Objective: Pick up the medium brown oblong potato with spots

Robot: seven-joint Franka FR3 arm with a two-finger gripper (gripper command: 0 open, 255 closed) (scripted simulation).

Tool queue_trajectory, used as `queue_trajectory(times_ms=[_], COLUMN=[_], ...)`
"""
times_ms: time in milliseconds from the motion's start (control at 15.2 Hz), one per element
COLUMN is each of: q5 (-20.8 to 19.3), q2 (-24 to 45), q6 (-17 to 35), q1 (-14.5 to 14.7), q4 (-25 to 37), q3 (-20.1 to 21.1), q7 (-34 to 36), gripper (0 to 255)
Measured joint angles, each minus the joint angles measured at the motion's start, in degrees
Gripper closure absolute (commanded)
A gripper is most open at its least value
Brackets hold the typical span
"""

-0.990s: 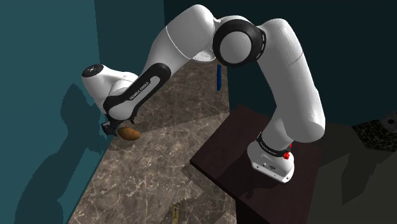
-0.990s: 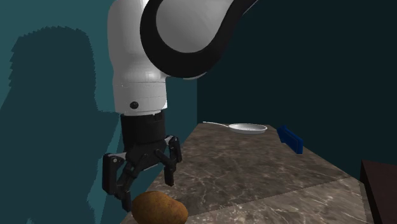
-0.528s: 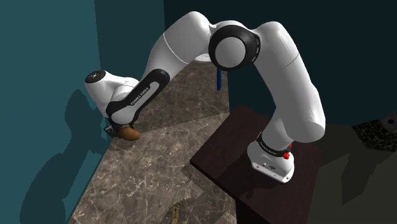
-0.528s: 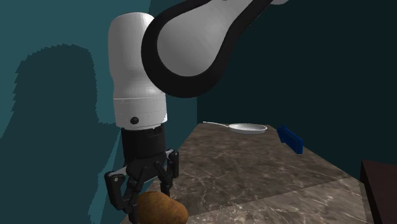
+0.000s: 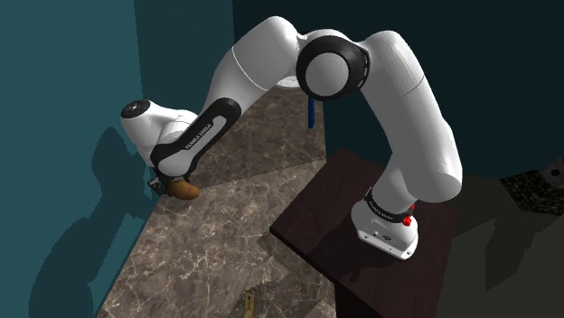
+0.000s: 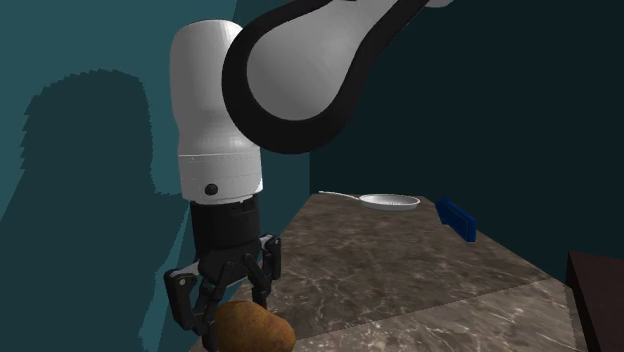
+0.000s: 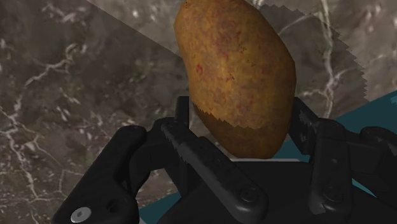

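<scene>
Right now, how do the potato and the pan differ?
The potato is brown, speckled and rounded; the pan is pale, shallow, with a thin handle. The potato lies at the gripper, by the teal wall; the pan sits at the far end of the counter. Both are on the marbled counter.

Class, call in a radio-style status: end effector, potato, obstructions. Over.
End effector closed on the potato. Brown spotted potato lying on marble counter, not yet lifted. Teal wall close alongside.

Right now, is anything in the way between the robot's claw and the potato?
No, nothing visible is. The gripper is down over the potato, its fingers closed against both sides of it, with nothing between.
</scene>
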Motion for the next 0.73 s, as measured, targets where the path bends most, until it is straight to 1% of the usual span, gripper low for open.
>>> queue_trajectory(times_ms=[726], q5=[1.51], q2=[-5.53], q6=[-4.22], q1=[-1.07], q4=[-1.31], q3=[1.40], q7=[-1.03], gripper=[255])
